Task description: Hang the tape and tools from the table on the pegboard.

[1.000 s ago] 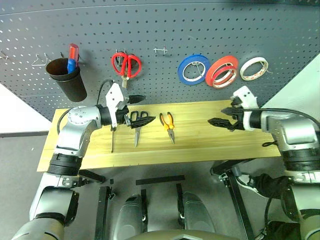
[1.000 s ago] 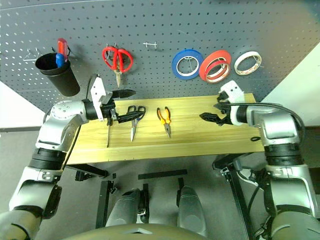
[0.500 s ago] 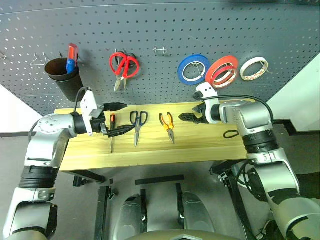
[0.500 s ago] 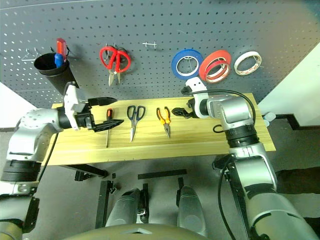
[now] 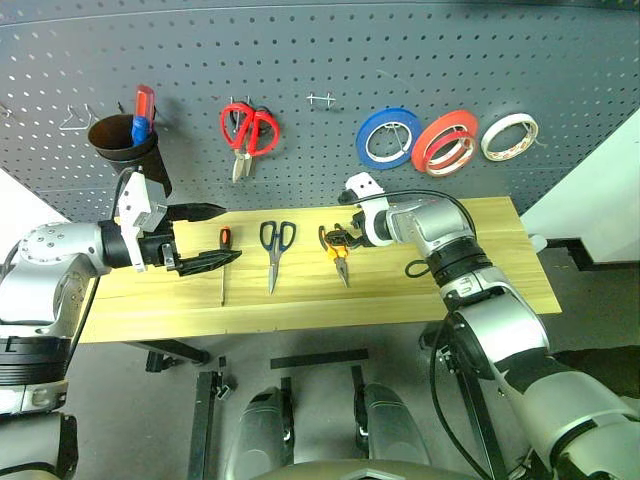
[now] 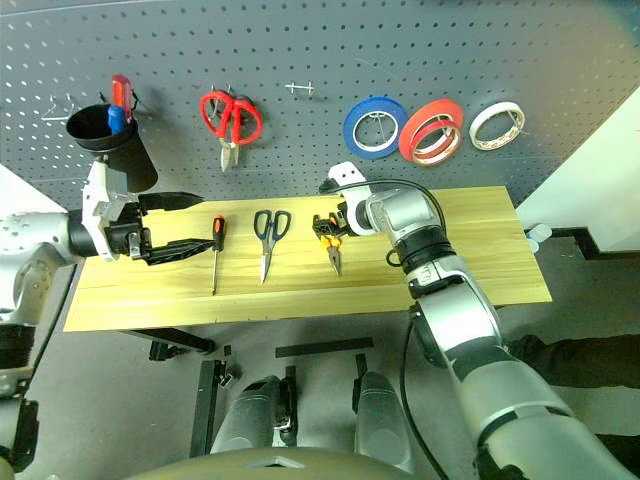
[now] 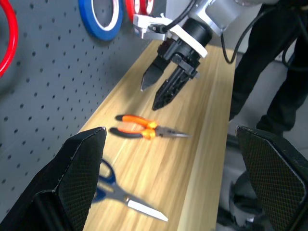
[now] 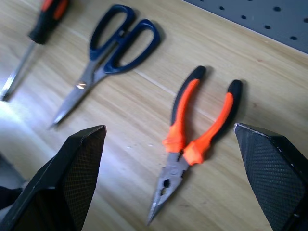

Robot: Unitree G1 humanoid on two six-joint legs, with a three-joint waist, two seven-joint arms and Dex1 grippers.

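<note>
The whitish tape (image 5: 508,136) hangs on the pegboard (image 5: 320,60) at the right. Three tools lie in a row on the table (image 5: 480,270): an orange-and-black screwdriver (image 5: 223,268), dark-handled scissors (image 5: 274,252) and orange-handled pliers (image 8: 185,144). My right gripper (image 5: 333,240) hovers open just above the pliers' handles, pointing down and to the left, with the pliers between its spread fingers in the right wrist view. My left gripper (image 5: 205,237) stands open and empty just left of the screwdriver, level over the table.
Red-handled scissors (image 5: 247,130), a blue roll (image 5: 388,138) and a red roll (image 5: 444,143) hang on the pegboard. A black cup (image 5: 125,150) holding a red-and-blue tool hangs at the left. A bare hook (image 5: 320,100) sits to the right of the scissors.
My right gripper has swung left across the table from its right end to above the pliers. My left gripper has drawn back leftward from the scissors to the left of the screwdriver.
</note>
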